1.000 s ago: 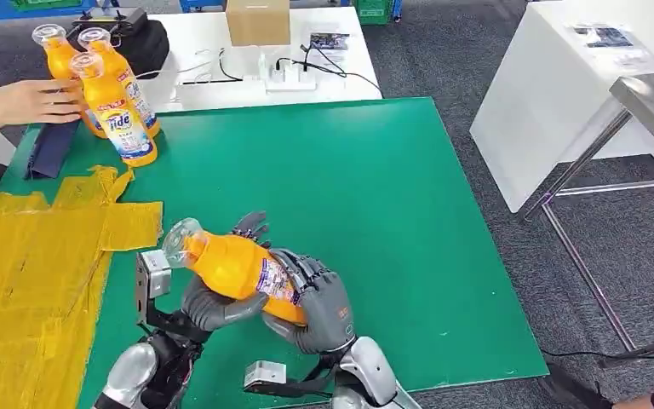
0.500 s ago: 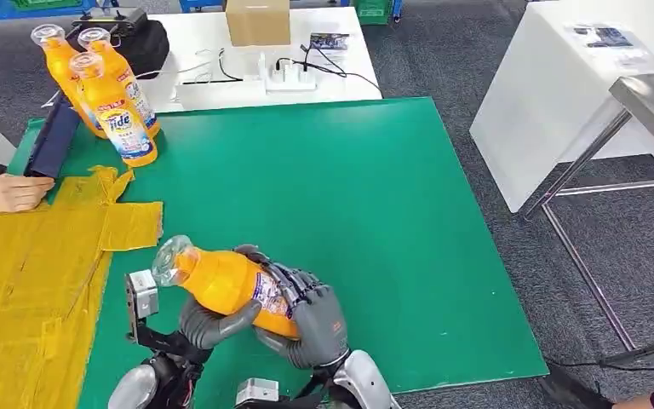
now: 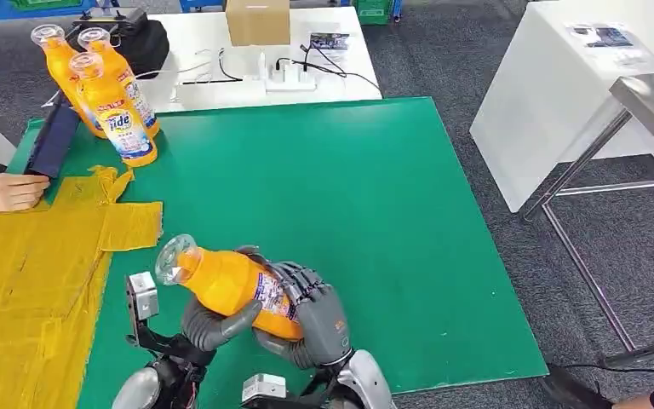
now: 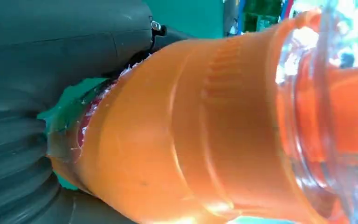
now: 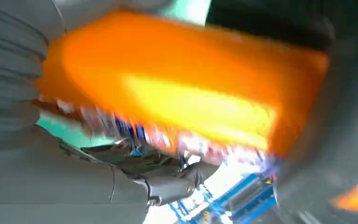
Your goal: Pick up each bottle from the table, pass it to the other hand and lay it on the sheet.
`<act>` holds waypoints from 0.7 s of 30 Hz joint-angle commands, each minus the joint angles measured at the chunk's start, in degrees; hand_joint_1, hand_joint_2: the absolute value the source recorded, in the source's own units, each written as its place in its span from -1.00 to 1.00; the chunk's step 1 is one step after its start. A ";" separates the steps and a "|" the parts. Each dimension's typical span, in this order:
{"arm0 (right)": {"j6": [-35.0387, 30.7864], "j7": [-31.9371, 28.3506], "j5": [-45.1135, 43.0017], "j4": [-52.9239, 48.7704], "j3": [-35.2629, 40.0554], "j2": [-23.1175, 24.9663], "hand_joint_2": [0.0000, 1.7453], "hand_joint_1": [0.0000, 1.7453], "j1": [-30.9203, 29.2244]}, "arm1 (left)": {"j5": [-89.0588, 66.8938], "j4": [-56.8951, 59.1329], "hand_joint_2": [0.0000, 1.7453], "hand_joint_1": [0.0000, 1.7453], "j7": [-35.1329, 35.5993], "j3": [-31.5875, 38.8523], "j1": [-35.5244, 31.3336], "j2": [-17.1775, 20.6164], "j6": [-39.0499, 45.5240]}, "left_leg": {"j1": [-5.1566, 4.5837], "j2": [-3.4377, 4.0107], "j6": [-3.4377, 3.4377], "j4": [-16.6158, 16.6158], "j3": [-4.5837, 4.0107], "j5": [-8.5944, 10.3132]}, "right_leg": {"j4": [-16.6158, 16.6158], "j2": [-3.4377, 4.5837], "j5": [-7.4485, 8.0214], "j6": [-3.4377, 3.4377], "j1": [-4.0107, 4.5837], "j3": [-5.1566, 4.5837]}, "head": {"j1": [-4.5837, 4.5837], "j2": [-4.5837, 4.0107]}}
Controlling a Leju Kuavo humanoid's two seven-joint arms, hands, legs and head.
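Bottle (image 3: 226,281) lying tilted in mid-air at lower centre of the head view, clear cap pointing toward the upper left, orange body wrapped by both hands at once. Left hand (image 3: 213,322) is cupping it from beneath, thumb curling up round the body; right hand (image 3: 311,311) is clamping the base end, fingers (image 3: 300,279) folding over the label. Both are gripping, so the pass between hands is judged to be under way and not finished: which hand is giving and which is receiving cannot be told from this moment alone. Left wrist view is showing the orange shoulder (image 4: 205,135) pressed against the grey palm; right wrist view is blurred, though orange plastic (image 5: 182,84) is sitting between ribbed cover and thumb.

Yellow sheet (image 3: 25,281) is lying at lower left on the green table (image 3: 375,213), and no bottle is resting on it, so no delivery is showing yet. Three more bottles (image 3: 115,111) are standing upright at upper left, near the table's far corner, waiting their turn. A person's hand (image 3: 4,192) is resting at the left edge, just beside the sheet's far end.
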 commanded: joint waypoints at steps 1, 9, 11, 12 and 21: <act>-0.04 1.06 -8.98 -11.10 3.88 -4.31 1.00 -1.00 1.93 | -25.61 4.81 1.00 1.00 -1.07 10.48 -5.27 4.92 15.80 | 0.01 0.13 0.00 0.01 0.21 -0.09 | 0.01 0.05 -0.07 -0.12 0.04 0.20 | 0.00 0.00; 5.72 2.43 -15.95 -23.01 -0.59 -6.35 1.00 -1.00 5.97 | -84.05 12.01 1.00 1.00 13.05 10.62 -9.03 11.94 36.49 | 0.02 0.05 0.00 -0.05 0.19 -0.02 | -0.01 0.00 -0.06 -0.11 0.01 -0.10 | 0.00 0.00; 6.10 2.36 -15.99 -23.15 -0.96 -6.36 1.00 -1.00 5.99 | -84.26 12.59 1.00 1.00 12.84 10.84 -9.20 11.83 36.70 | 0.02 0.14 0.00 -0.01 0.43 -0.18 | -0.02 0.04 -0.16 -0.17 0.05 0.29 | -0.02 0.00; 6.31 2.32 -16.07 -23.14 -1.40 -6.08 1.00 -1.00 6.12 | -87.49 13.06 1.00 1.00 14.25 10.46 -9.48 12.27 37.04 | 0.02 0.11 0.01 0.01 0.48 -0.21 | -0.02 0.00 -0.20 -0.16 0.05 0.48 | 0.00 0.00; 33.45 23.64 -26.63 -16.42 -8.62 -5.40 1.00 -1.00 2.79 | -105.53 29.82 1.00 1.00 24.39 8.18 -16.53 14.48 32.99 | 0.03 -0.01 -0.02 -0.07 0.23 -0.03 | -0.04 -0.08 -0.12 -0.13 0.03 -0.31 | -0.02 0.00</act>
